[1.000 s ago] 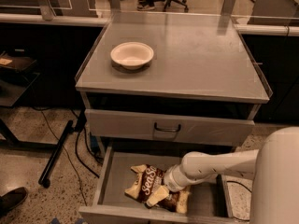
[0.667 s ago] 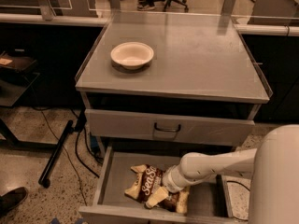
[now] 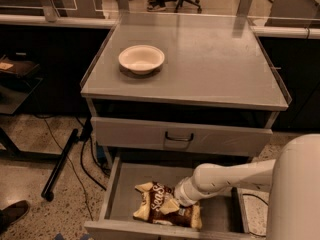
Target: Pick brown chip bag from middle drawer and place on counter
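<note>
Down at 6 o'clock, pulled open toward the camera: the middle drawer (image 3: pixel 125 184), grey, with low side walls and a flat floor. On that floor, close to the front edge and about halfway from side to side: the brown chip bag (image 3: pixel 155 206). Lying flat, crinkly, dark brown with pale yellow ends and big white letters. In the drawer, not yet up on the counter.

At the bag's 2 o'clock side, right on top of it: the gripper (image 3: pixel 175 201), touching the bag. Cannot tell if the claw is apart, together or clamped on the bag. Behind the gripper, a thick white arm (image 3: pixel 230 176), reaching in from 3 o'clock over the drawer's right half. At 4 o'clock, filling the corner of the view, the big white robot body (image 3: pixel 300 194).

Just above the open drawer, a closed drawer front (image 3: pixel 135 134) with a dark curved handle (image 3: pixel 179 137) in its middle.

Up at 12 o'clock from there: the counter (image 3: pixel 210 64), a wide flat grey top with thin raised sides. On it, toward 10 o'clock, a white bowl (image 3: pixel 141 59), standing upright, well apart from the bag.

On the speckled floor at 9 o'clock of the drawer, black cables (image 3: pixel 82 154). At 8 o'clock, in the low corner, the tip of a dark shoe (image 3: pixel 12 214).
</note>
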Action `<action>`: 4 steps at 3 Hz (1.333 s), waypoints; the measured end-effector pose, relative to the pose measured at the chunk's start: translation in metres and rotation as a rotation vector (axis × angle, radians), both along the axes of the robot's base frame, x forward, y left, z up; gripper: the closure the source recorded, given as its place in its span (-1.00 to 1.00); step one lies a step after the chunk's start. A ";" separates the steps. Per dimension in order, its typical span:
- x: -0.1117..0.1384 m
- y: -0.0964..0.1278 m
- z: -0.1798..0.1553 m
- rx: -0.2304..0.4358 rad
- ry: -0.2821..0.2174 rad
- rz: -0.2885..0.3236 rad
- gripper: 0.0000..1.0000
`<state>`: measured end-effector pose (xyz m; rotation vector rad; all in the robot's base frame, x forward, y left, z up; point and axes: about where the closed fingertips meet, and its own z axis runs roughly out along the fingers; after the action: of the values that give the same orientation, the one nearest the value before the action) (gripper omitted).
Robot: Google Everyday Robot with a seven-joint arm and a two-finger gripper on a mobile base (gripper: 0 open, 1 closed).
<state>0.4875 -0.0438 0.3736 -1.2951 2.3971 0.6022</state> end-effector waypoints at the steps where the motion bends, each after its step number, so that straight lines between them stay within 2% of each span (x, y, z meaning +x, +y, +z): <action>1: 0.000 0.000 0.000 0.000 0.000 0.000 0.31; 2: 0.000 0.000 0.000 0.000 0.000 0.000 0.78; 3: 0.000 0.000 0.007 0.000 0.000 0.000 1.00; 4: -0.003 -0.003 0.046 0.005 -0.029 0.000 1.00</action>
<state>0.4844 -0.0473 0.4193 -1.2927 2.3710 0.5858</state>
